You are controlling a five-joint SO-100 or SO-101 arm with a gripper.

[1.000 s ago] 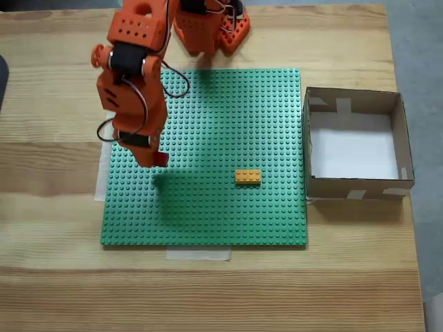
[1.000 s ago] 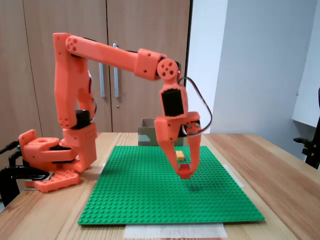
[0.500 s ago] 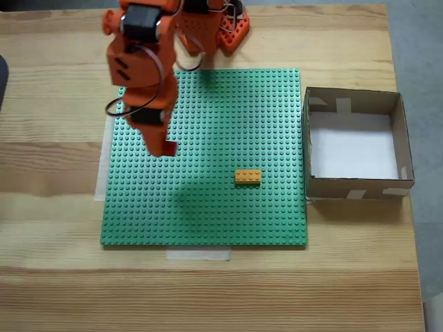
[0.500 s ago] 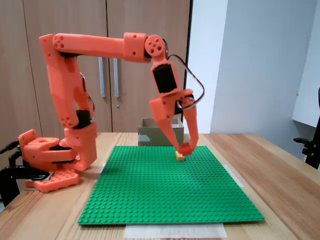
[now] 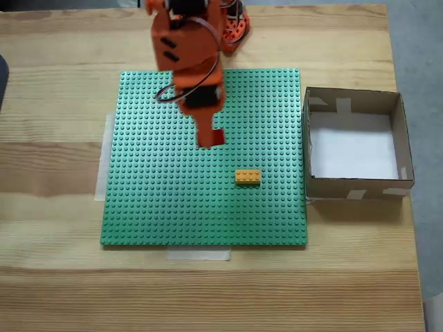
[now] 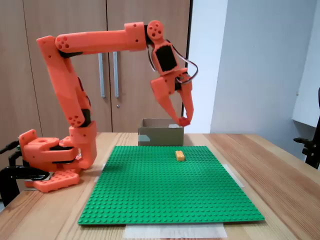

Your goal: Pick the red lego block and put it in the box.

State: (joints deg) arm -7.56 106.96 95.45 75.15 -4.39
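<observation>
My gripper (image 6: 183, 120) clenches one red lego block (image 5: 214, 137) high above the table (height clear from the side only). From above I see the white floor of the one box (image 5: 354, 102).

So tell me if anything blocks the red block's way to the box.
Nothing visible does. The gripper holds the red lego block high above the green baseplate; the yellow-orange brick lies low, and the box is open-topped.

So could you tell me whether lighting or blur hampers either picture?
In a fixed view from above, light is even and the yellow brick is sharp; in a fixed view from the side, the claw holding the red brick is crisp and shadows are soft.
</observation>
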